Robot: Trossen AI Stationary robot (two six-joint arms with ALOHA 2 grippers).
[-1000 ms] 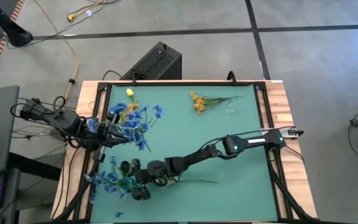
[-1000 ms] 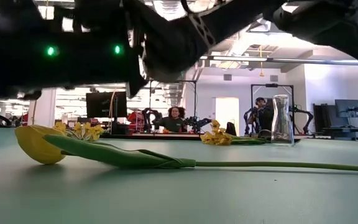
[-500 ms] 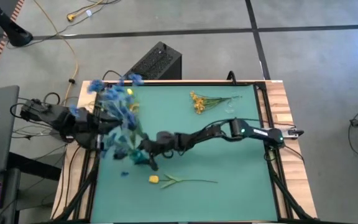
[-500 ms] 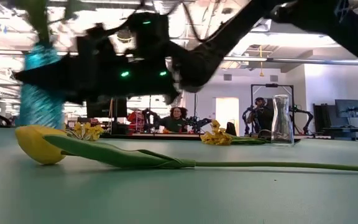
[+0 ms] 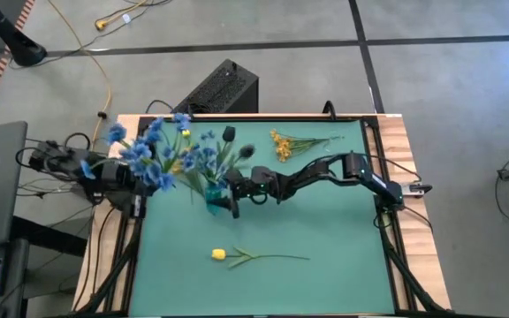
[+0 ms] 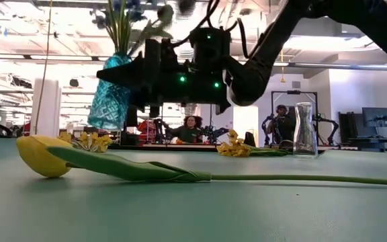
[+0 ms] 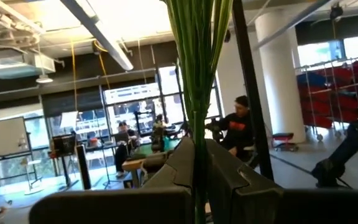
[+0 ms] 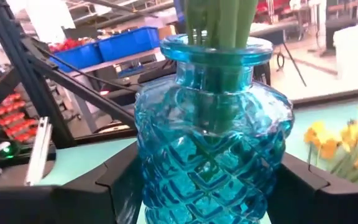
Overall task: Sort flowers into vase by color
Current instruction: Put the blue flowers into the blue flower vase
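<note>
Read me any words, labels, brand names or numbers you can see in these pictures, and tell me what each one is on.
None can be read.
Blue vase: patterned glass, no label.
Clear vase: no marking visible.
Black box beyond the table: nothing legible.
Screens and bins in the room behind: too small or blurred to read.

Mat's near half free bar yellow tulip (image 5: 220,254); blue vase (image 5: 214,192) blocks centre-left.

Overhead and table-level views share the blue vase (image 5: 213,190), which fills the close right wrist view.
</note>
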